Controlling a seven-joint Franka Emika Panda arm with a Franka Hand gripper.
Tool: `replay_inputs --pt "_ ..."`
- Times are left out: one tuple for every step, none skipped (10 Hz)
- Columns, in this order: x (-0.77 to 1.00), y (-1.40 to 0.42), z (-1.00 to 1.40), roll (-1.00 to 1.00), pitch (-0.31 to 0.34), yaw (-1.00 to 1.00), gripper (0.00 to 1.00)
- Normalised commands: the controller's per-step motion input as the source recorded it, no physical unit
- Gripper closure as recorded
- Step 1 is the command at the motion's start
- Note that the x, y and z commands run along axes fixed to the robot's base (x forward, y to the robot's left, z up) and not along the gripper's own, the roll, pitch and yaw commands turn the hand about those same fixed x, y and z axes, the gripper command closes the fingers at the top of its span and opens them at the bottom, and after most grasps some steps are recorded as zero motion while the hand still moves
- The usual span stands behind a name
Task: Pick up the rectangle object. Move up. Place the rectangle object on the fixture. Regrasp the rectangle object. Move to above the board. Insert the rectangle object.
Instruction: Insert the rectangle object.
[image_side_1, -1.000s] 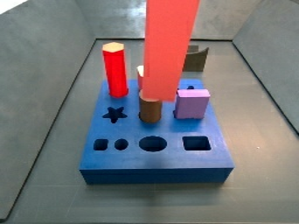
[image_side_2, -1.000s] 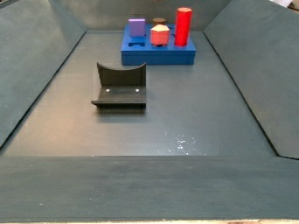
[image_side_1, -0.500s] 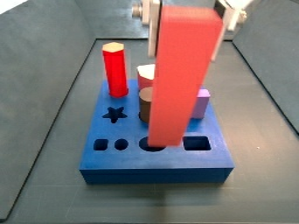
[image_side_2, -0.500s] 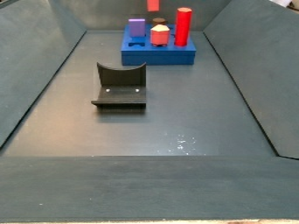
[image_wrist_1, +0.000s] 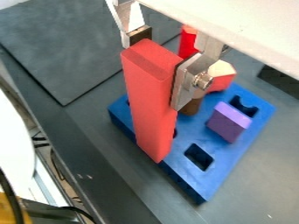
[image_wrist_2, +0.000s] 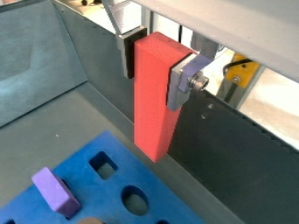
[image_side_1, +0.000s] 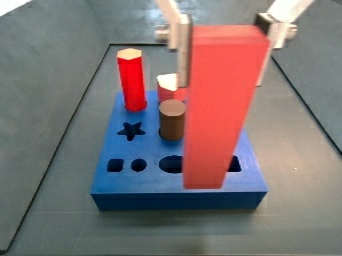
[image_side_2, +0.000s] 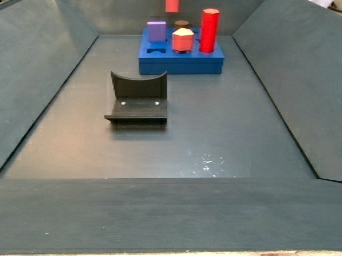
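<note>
My gripper is shut on the top of the rectangle object, a long salmon-red bar hanging upright. Its lower end hovers above the blue board, near the front right corner, apart from the surface. In both wrist views the bar sits between the silver fingers, over the board beside a square hole. The dark fixture stands on the floor well in front of the board; only the bar's lower end appears at the top edge of that side view, above the board.
On the board stand a red hexagonal post, a brown cylinder and a purple cube. A star hole and small holes lie open. Sloping grey walls enclose the floor.
The gripper has carried the bar to the right and toward the board's front edge in a side view; its lower end now hangs over the front right holes. Nothing else moved.
</note>
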Motion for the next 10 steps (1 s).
replay_inputs --pt "0.75 0.0 0.03 0.0 0.193 -0.21 1.0" --pt "0.71 0.0 0.03 0.0 0.197 -0.22 1.0" --pt "0.66 0.0 0.0 0.0 0.21 -0.23 1.0" --pt "0.63 0.0 0.0 0.0 0.193 -0.19 1.0" --pt "0.43 0.0 0.0 0.02 0.15 -0.09 1.0" --pt "0.0 0.0 0.0 0.0 0.009 0.0 1.0" --pt "-0.01 0.0 0.0 0.0 0.01 -0.04 1.0" --pt "0.17 0.33 0.0 0.1 0.019 0.11 1.0" --pt "0.15 0.67 0.0 0.04 0.034 0.35 1.0" --pt "0.1 0.69 -0.03 0.0 0.017 0.39 1.0"
